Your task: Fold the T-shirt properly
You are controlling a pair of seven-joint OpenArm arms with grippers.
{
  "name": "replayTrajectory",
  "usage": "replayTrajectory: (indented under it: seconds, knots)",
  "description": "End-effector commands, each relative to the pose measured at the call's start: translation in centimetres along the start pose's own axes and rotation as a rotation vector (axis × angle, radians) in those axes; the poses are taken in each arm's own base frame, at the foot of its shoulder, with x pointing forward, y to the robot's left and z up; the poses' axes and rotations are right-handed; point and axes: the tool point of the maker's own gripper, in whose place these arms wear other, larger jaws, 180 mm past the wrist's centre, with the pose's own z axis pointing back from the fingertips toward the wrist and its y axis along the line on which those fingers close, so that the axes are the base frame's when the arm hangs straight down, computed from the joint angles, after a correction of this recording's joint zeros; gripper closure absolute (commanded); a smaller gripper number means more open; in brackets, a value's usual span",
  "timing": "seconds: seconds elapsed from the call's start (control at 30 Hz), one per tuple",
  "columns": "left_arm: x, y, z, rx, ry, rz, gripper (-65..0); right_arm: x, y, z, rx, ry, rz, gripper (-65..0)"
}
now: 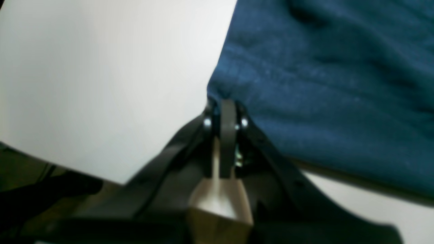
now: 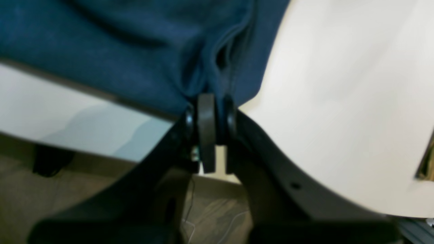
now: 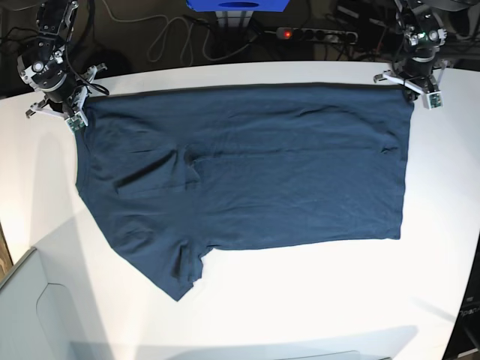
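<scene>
1. Now the T-shirt (image 3: 247, 172) lies spread on the white table (image 3: 300, 300), folded once, with one sleeve pointing toward the near edge.
2. At the far corner on the base view's right, the left gripper (image 1: 225, 105) has its jaws pressed together, pinching the cloth's corner.
3. Opposite, the right gripper (image 2: 210, 100) is likewise clamped on a bunched fold at the other far corner.
4. Between both corners, the far edge runs nearly straight.
5. Creases cross the cloth's middle.
</scene>
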Motion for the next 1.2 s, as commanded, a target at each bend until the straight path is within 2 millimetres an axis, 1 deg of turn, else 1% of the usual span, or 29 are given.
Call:
replayTrajectory:
  seconds: [0.0, 0.17, 0.3, 0.63, 0.73, 0.77, 0.83, 0.87, 0.97, 1.03, 1.07, 1.1, 1.17]
  knots:
    - [0.8, 0.6, 0.4, 0.014, -0.031, -0.014, 0.0, 0.5, -0.8, 0.5, -0.02, -0.018, 0.02, -0.1]
    - [-0.2, 0.8, 0.9, 0.016, -0.006, -0.024, 0.0, 0.4, -0.8, 0.5, -0.021, -0.015, 0.02, -0.1]
    - [-1.5, 0.3, 1.6, 0.012, 0.018, -0.008, 0.0, -0.5, -1.9, 0.9, -0.048, 0.001, -0.005, -0.1]
    - [-1.3, 0.1, 1.7, 0.012, 0.012, -0.006, 0.0, -0.5, -1.8, 0.9, -0.047, 0.001, -0.005, -0.2]
    - [-2.0, 0.4, 2.0, 0.015, 0.03, -0.014, 0.0, -1.0, -1.5, 1.0, -0.041, 0.013, -0.004, -0.3]
    - [-2.0, 0.4, 2.0, 0.015, 0.031, -0.013, 0.0, -1.0, -1.5, 1.0, -0.041, 0.013, -0.004, -1.3]
    - [-2.1, 0.4, 2.0, 0.017, 0.032, -0.011, 0.0, -1.0, -1.6, 1.0, -0.042, 0.012, -0.003, -6.4]
    - [-2.1, 0.4, 2.0, 0.019, 0.032, -0.01, 0.0, -1.0, -1.6, 1.0, -0.044, 0.012, -0.003, -10.1]
    - [-2.1, 0.4, 2.1, 0.02, 0.033, -0.008, -10.7, -0.9, -1.6, 1.1, -0.043, 0.009, -0.002, -24.5]
    - [-1.6, 0.9, 2.4, 0.033, 0.018, -0.008, -17.5, -0.9, -1.4, 1.1, -0.031, 0.008, 0.009, -32.6]
    - [-1.5, 1.1, 2.6, 0.044, 0.011, 0.007, -20.5, -1.1, -1.4, 1.2, -0.025, 0.011, 0.014, -35.8]
    - [-1.3, 1.4, 2.9, 0.052, -0.001, 0.027, -22.8, -1.3, -2.0, 1.4, -0.041, 0.012, -0.001, -37.9]
    - [0.1, 1.8, 3.5, 0.058, -0.047, 0.06, -26.2, -1.8, -2.6, 1.7, -0.069, 0.012, -0.056, -39.9]
